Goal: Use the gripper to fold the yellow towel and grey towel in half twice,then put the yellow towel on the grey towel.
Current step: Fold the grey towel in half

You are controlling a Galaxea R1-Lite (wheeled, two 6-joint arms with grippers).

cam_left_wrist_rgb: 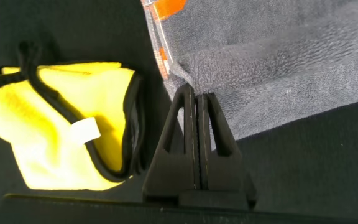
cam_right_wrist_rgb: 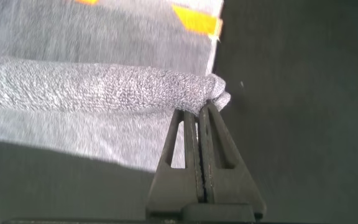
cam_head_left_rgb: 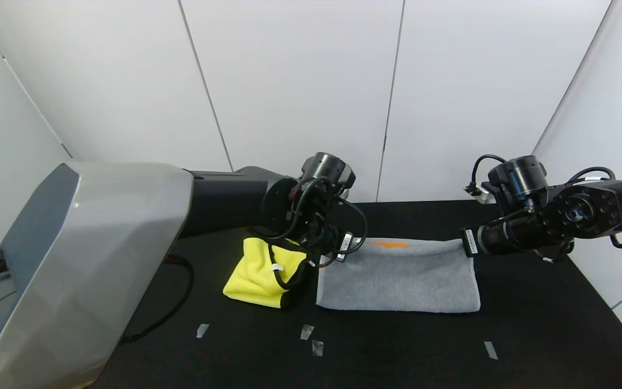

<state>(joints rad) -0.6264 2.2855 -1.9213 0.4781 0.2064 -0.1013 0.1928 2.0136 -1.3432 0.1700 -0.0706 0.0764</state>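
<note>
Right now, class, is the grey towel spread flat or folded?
Folded: the grey towel lies doubled, and the left gripper and right gripper each pinch a far corner.

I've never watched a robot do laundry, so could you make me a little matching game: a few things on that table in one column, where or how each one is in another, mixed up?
Things:
1. yellow towel
2. grey towel
3. left hand
4. right hand

States:
A. shut on the grey towel's corner nearest the yellow towel
B. lying bunched on the black table, held by nothing
C. shut on the grey towel's corner farthest from the yellow towel
D. spread in a long rectangle, orange band at its far edge

Pairs: 1-B, 2-D, 3-A, 4-C
</note>
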